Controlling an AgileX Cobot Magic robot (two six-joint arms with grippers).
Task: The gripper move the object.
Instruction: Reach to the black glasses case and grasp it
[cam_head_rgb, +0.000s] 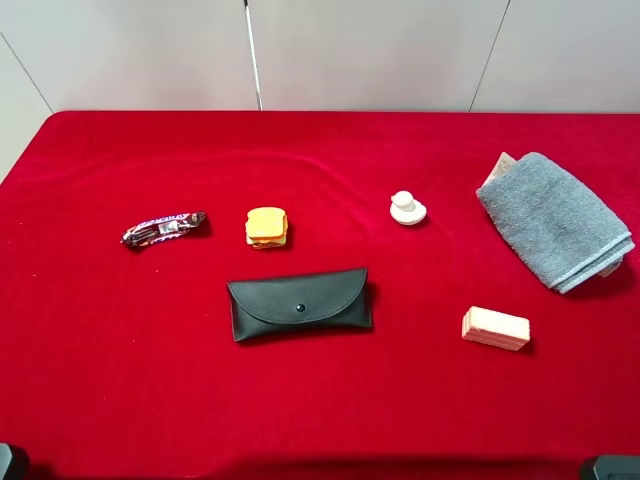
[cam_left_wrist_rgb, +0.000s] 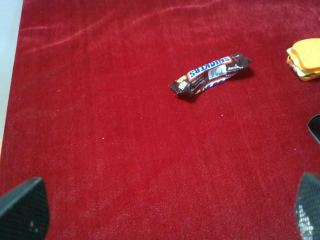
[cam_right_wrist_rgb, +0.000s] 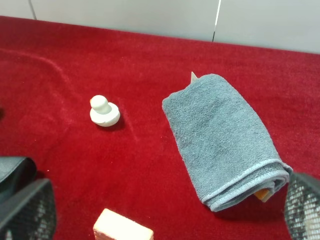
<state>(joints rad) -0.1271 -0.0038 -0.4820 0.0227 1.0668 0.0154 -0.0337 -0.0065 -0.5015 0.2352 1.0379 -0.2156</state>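
The object, a flat black glasses case (cam_head_rgb: 300, 305) with a curved flap and one snap button, lies closed on the red cloth at the front centre. Its edge shows in the left wrist view (cam_left_wrist_rgb: 315, 128) and a corner in the right wrist view (cam_right_wrist_rgb: 12, 172). My left gripper (cam_left_wrist_rgb: 165, 212) is open and empty, over bare cloth to the left of the case. My right gripper (cam_right_wrist_rgb: 165, 212) is open and empty, to the right of the case. Neither touches the case.
A Snickers bar (cam_head_rgb: 165, 228) and a toy sandwich (cam_head_rgb: 266, 227) lie behind the case on the left. A white knob (cam_head_rgb: 407, 208), a folded grey towel (cam_head_rgb: 555, 220) and a pinkish block (cam_head_rgb: 495, 328) lie on the right. The red table (cam_head_rgb: 100, 380) ends at a white wall.
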